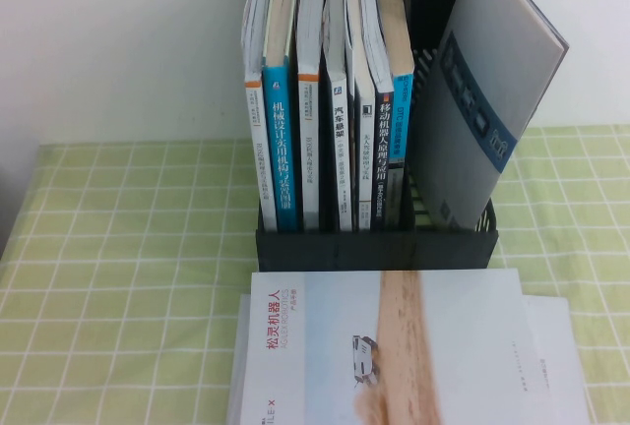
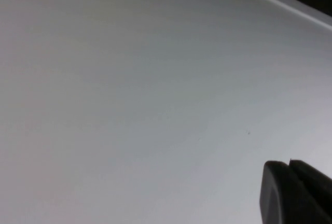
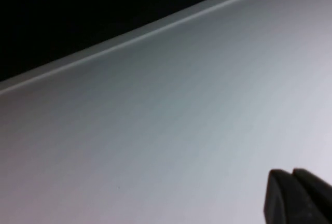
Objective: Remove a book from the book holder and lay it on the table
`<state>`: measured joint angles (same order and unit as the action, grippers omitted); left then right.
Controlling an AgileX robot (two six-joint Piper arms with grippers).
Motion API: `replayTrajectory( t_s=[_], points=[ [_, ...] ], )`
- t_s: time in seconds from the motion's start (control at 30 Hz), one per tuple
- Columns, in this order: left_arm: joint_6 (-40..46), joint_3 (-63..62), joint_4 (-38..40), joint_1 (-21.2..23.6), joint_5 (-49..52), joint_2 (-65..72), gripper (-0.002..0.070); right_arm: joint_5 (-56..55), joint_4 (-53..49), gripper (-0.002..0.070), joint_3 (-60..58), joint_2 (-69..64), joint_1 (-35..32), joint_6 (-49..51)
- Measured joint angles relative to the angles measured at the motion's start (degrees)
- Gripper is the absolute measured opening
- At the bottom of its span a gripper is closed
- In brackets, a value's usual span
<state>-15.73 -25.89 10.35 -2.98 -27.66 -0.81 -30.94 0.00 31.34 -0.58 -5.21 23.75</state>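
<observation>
High view first: the book holder stands at the back of the counter, its dividers packed with upright spines. In the holder's right-hand bay a thin grey book with a dark blue band leans rightward, its long axis running up and tilted, top corner past the rack's side. Nearer the camera, the book lies flat just in front of the holder's low front wall, white cover up, tan strip running front to back, red title along its left part. It seems to rest on other pale sheets. Neither arm shows in this view.

Left wrist view: mostly a pale blank surface, with the left gripper dark in the corner. Its fingers look pressed together with only a thin seam between them, holding nothing, though little of them shows.

Right wrist view: the same story. The right gripper points up toward a pale surface with a dark edge beyond, fingers closed tight and empty.

On handling, I'd judge this softcover light, floppy and slick-faced. It would sag if pinched at one corner, so the spine edge near mid-length is the better hold.
</observation>
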Motion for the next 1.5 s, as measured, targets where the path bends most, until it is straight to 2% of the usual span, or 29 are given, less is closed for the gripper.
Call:
replayTrajectory(
  t_s=[0.17,0.4,0.6,0.7,0.8,0.9,1.0,1.07,1.23,1.33,1.43,1.5],
  points=[
    [0.3,-9.7,-0.4,0.0,7.9,3.8,-0.0003,16.3,-2.9,-0.0002,16.4,-7.6,0.0,0.2],
    [0.3,-17.0,-0.7,0.0,34.0,14.7,-0.0003,47.1,-8.4,-0.0002,30.9,-22.9,0.2,-0.3],
    [0.5,-17.2,-4.8,-0.5,55.0,23.6,-0.0003,66.7,-5.7,-0.0002,30.7,-29.3,1.4,-0.9],
    [0.5,-16.2,-7.3,-1.2,59.4,26.6,-0.0003,70.9,-3.7,-0.0002,26.7,-29.8,2.3,-2.8],
    [0.4,-14.2,-5.5,-1.6,59.8,28.2,-0.0003,71.9,-1.0,-0.0002,21.3,-29.8,3.8,-3.7],
    [0.5,-12.0,0.4,-1.7,59.8,29.7,-0.0003,71.3,2.6,-0.0002,15.7,-29.9,5.6,-5.1],
    [5.1,-9.8,9.8,-1.7,60.0,31.6,-0.0003,68.9,5.9,-0.0002,11.3,-30.1,7.0,-7.7],
    [12.3,-8.9,16.6,-1.9,60.0,32.8,-0.0003,67.1,7.8,-0.0002,9.7,-30.3,7.0,-8.1],
    [40.4,-8.9,39.8,-5.4,58.8,36.7,-0.0003,63.7,14.7,-0.0002,7.4,-30.4,7.0,-10.7],
    [55.8,-9.1,53.4,-7.9,58.6,42.1,-0.0003,61.5,21.9,-0.0002,6.4,-31.8,7.0,-22.3],
    [65.0,-11.2,59.9,-10.5,57.9,49.4,-0.0003,59.3,31.6,-0.0002,6.1,-34.0,7.0,-34.1],
    [68.0,-13.0,62.1,-11.9,56.8,53.6,-0.0003,58.3,38.3,-0.0002,6.1,-35.3,7.0,-39.3]
  ],
)
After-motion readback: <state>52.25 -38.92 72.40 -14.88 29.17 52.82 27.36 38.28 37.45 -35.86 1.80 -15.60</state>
